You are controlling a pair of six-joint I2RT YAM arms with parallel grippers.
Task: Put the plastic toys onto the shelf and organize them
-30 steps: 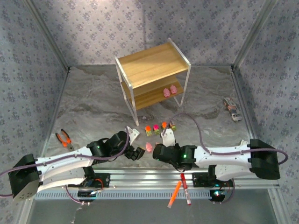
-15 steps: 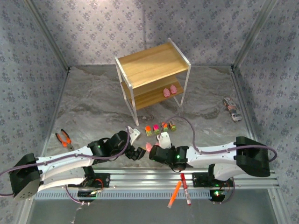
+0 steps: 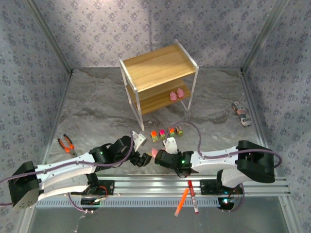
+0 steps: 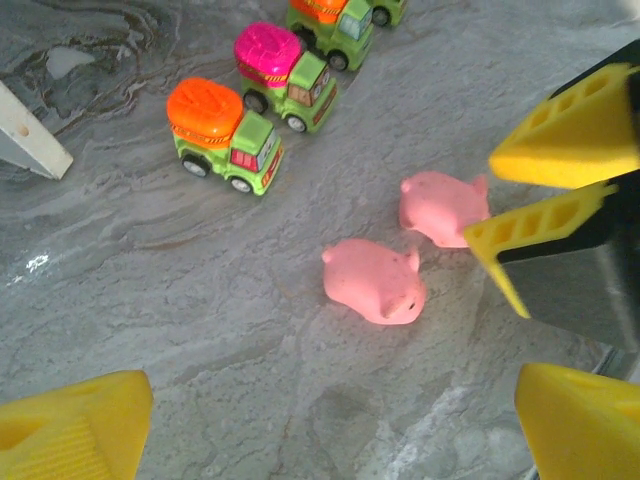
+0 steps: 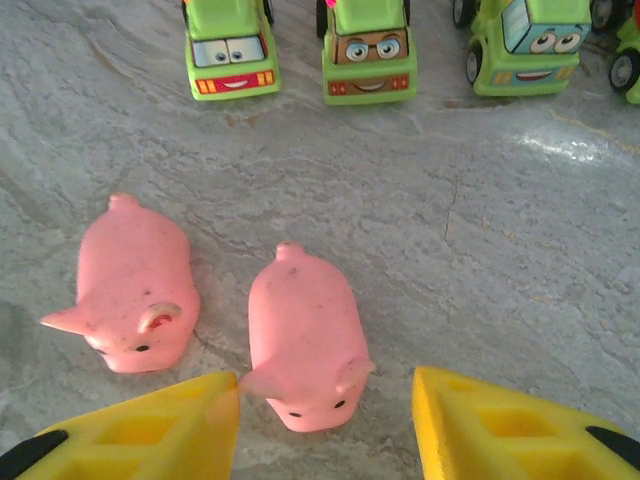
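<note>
Two pink pigs (image 5: pixel 305 335) (image 5: pixel 135 285) lie side by side on the grey table, in front of a row of yellow-green trucks (image 5: pixel 367 45). My right gripper (image 5: pixel 325 420) is open, its yellow fingertips (image 5: pixel 150 425) either side of the right-hand pig's head, the left one at its ear. My left gripper (image 4: pixel 330 440) is open and empty just short of the same pigs (image 4: pixel 375 282). From above, both grippers (image 3: pixel 142 159) (image 3: pixel 158 158) meet at the pigs (image 3: pixel 154 153). The shelf (image 3: pixel 158 68) stands behind, with two more pigs (image 3: pixel 176 93) on its lower board.
Orange-handled pliers (image 3: pixel 66 144) lie at the left. Orange and red marker pens (image 3: pixel 187 196) rest on the near rail. A small grey object (image 3: pixel 241 114) lies at the right. The shelf's white leg (image 4: pixel 30 135) is close to the trucks (image 3: pixel 165 132).
My right gripper has come down to the pigs, and its arm has drawn in leftwards. The left arm has hardly moved.
</note>
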